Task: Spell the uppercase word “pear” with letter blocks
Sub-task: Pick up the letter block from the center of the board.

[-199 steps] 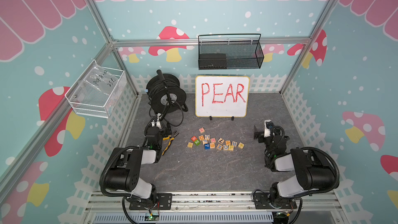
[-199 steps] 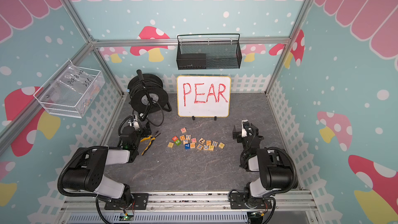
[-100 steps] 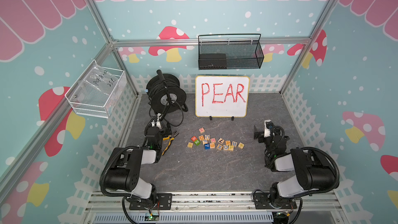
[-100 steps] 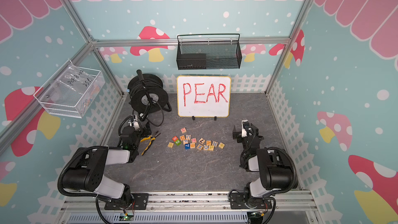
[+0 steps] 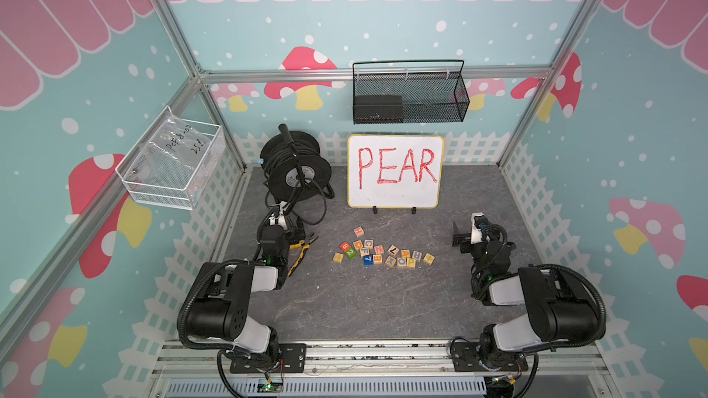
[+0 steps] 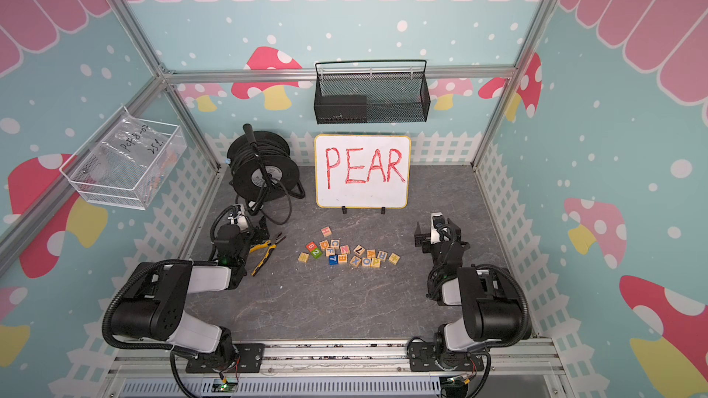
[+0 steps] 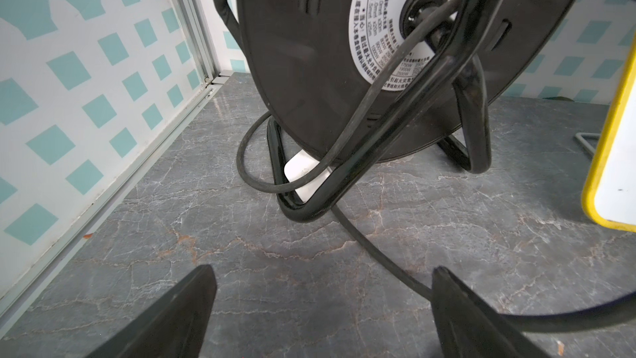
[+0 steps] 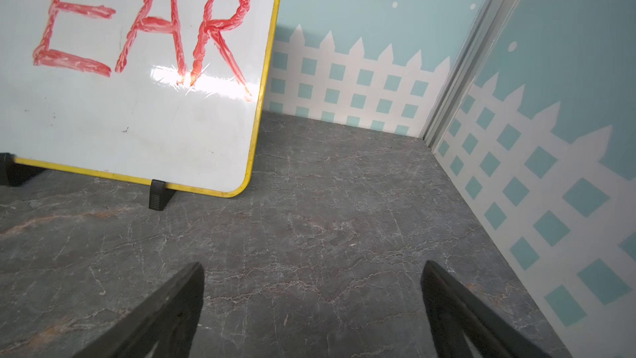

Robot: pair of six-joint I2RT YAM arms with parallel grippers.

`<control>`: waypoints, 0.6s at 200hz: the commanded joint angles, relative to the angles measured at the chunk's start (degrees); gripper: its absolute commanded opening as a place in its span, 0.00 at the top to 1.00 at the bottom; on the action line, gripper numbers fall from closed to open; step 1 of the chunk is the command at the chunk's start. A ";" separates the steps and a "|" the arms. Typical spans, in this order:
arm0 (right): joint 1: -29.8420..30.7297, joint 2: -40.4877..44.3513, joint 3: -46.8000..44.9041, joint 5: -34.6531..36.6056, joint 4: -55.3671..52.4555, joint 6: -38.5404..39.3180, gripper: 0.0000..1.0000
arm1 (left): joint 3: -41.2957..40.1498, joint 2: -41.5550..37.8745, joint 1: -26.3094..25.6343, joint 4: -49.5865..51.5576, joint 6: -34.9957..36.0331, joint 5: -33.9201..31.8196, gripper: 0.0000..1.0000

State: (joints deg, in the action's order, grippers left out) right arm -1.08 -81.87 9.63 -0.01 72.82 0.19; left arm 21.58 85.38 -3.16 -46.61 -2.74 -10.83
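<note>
Wooden blocks (image 5: 383, 252) still jumbled on bench (image 5: 364, 300), nothing moved; left gripper (image 7: 321, 268) at their 9 o'clock, right gripper (image 8: 311, 265) at 3, both apart and empty, spelling not started.

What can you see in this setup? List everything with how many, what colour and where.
Table: one, grey stone-look; floor of the fenced cell.
Whiteboard: one, white with a yellow frame and red PEAR; back centre.
Cable reel: one, black; back left.
Pliers: one, yellow-and-black handles; left of the blocks.
Blocks: about seventeen, mostly wood, some red, green or blue; in front of the whiteboard.
Mesh basket: one, black; back wall.
Wire basket: one, white, holding a plastic bag; left wall.
Arms: two, black and white; near edge.
Left hand: open, empty, facing the reel.
Right hand: open, empty, facing the whiteboard.
</note>
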 commanded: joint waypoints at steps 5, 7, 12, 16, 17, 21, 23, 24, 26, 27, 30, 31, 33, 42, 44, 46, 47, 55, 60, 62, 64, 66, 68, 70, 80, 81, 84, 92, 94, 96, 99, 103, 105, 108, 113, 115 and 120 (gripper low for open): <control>0.17 10.61 -3.20 1.28 -1.45 -0.32 0.00 | 1.84 -10.26 -1.18 10.00 -0.62 -4.18 0.01; 0.26 12.02 -3.32 1.21 -2.11 -0.57 0.01 | 2.05 -11.19 -1.35 11.44 -1.04 -4.50 0.01; 0.23 14.71 -3.62 1.01 -3.97 -1.33 0.01 | 2.53 -13.37 -1.76 15.17 -1.95 -4.77 0.01; 0.26 17.07 -3.78 0.67 -5.68 -1.95 0.00 | 3.01 -15.09 -2.02 18.12 -2.55 -4.92 0.01; 0.23 17.61 -3.80 0.56 -6.16 -2.12 0.00 | 3.10 -15.61 -2.07 18.83 -2.72 -5.00 0.00; 0.25 19.76 -3.89 0.18 -7.59 -2.55 0.00 | 3.59 -17.37 -2.57 21.34 -3.29 -5.50 0.00; 0.28 20.79 -3.91 -0.14 -8.50 -2.73 0.00 | 3.78 -17.76 -2.69 22.85 -3.92 -5.95 0.01; 0.29 21.31 -3.91 -0.29 -9.02 -2.78 0.00 | 3.89 -18.17 -2.80 23.48 -4.15 -6.17 0.01; 0.29 22.32 -3.91 -0.57 -9.89 -2.88 0.00 | 4.01 -18.99 -3.16 24.76 -4.69 -6.56 0.01; 0.33 22.83 -3.91 -0.63 -10.37 -2.89 0.00 | 4.13 -19.36 -3.30 25.36 -5.02 -6.74 0.01; 0.34 24.31 -3.84 -1.13 -11.65 -3.27 0.00 | 4.43 -20.55 -3.54 27.20 -6.05 -7.05 0.01; 0.32 24.57 -3.83 -1.27 -11.87 -3.35 0.00 | 4.52 -20.93 -3.66 27.85 -6.44 -7.08 0.01; 0.30 25.68 -3.83 -1.45 -13.02 -3.48 0.00 | 4.63 -21.72 -3.86 29.09 -7.22 -7.14 0.01; 0.32 29.62 -3.44 -2.33 -17.10 -4.78 0.01 | 5.20 -25.01 -4.50 33.66 -10.24 -7.05 0.01; 0.30 30.35 -3.36 -2.53 -17.86 -5.18 0.00 | 5.24 -25.75 -4.60 34.52 -10.83 -6.78 0.01; 0.29 31.13 -3.27 -2.67 -18.65 -5.50 0.01 | 5.29 -26.46 -4.78 35.15 -11.39 -6.43 0.01; 0.34 31.49 -3.20 -2.73 -19.10 -5.66 0.01 | 5.30 -26.79 -4.90 35.65 -11.71 -6.24 0.01; 0.34 34.04 -2.59 -3.96 -22.48 -6.97 0.00 | 5.40 -29.38 -5.67 38.63 -14.60 -5.33 0.01; 0.37 35.33 -2.16 -4.75 -24.20 -8.21 0.00 | 5.37 -30.74 -6.16 40.16 -16.45 -4.59 0.01; 0.38 35.69 -1.92 -5.09 -24.69 -8.83 0.01 | 5.41 -31.38 -6.36 40.74 -17.17 -4.14 0.00; 0.38 36.13 -1.68 -5.64 -25.70 -9.47 0.01 | 5.40 -31.98 -6.45 41.27 -17.90 -3.72 0.01; 0.38 36.42 -1.42 -6.13 -26.54 -10.04 0.00 | 5.47 -32.44 -6.60 41.87 -18.55 -3.18 0.01; 0.38 36.80 -1.16 -6.64 -27.34 -10.45 0.00 | 5.48 -32.88 -6.78 42.37 -19.28 -2.63 0.01; 0.38 37.07 -0.92 -7.30 -27.83 -11.04 0.00 | 5.55 -33.32 -6.99 42.80 -19.94 -2.29 0.01; 0.38 37.27 0.89 -10.95 -31.03 -13.84 0.01 | 5.94 -35.21 -7.98 45.15 -22.90 0.06 0.01; 0.38 37.25 1.13 -11.40 -31.35 -14.09 0.01 | 6.02 -35.38 -8.13 45.40 -23.09 0.17 0.00; 0.38 37.07 1.89 -12.84 -32.30 -14.94 0.01 | 6.28 -35.74 -8.47 46.08 -24.12 0.61 0.01; 0.43 35.98 4.07 -17.18 -34.87 -16.77 0.01 | 7.02 -36.41 -9.81 47.45 -26.01 1.42 0.01; 0.46 35.50 4.70 -18.22 -35.45 -17.19 0.00 | 7.23 -36.49 -10.13 47.76 -26.42 1.77 0.01; 0.46 35.03 5.29 -18.98 -35.99 -17.66 0.00 | 7.46 -36.51 -10.53 47.97 -26.78 2.02 0.01; 0.59 34.34 6.20 -20.63 -36.67 -18.58 0.00 | 7.79 -36.52 -11.11 48.29 -27.39 2.37 0.01; 0.68 33.36 7.59 -22.34 -37.93 -19.89 0.00 | 8.34 -36.53 -11.86 48.70 -28.17 2.85 0.01; 0.72 32.78 8.26 -23.15 -38.58 -20.54 0.01 | 8.49 -36.39 -12.31 48.80 -28.61 3.14 0.01; 0.89 31.94 9.27 -24.32 -39.48 -21.41 0.00 | 8.97 -36.17 -12.98 49.04 -29.23 3.44 0.01; 1.14 30.47 10.98 -26.47 -40.70 -22.78 0.01 | 9.54 -35.75 -14.25 49.03 -30.21 4.07 0.01; 1.27 29.95 11.72 -27.24 -41.06 -23.30 0.01 | 9.84 -35.56 -14.71 48.97 -30.57 4.42 0.01; 1.68 28.52 13.24 -28.92 -42.53 -24.54 0.00 | 10.40 -35.02 -16.08 48.97 -31.36 5.03 0.01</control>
State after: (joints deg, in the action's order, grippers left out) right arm -0.78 -48.77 15.79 -15.75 40.40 -15.25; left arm 28.27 49.60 -15.00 -3.42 -25.58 -10.44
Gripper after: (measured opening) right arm 0.995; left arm 0.995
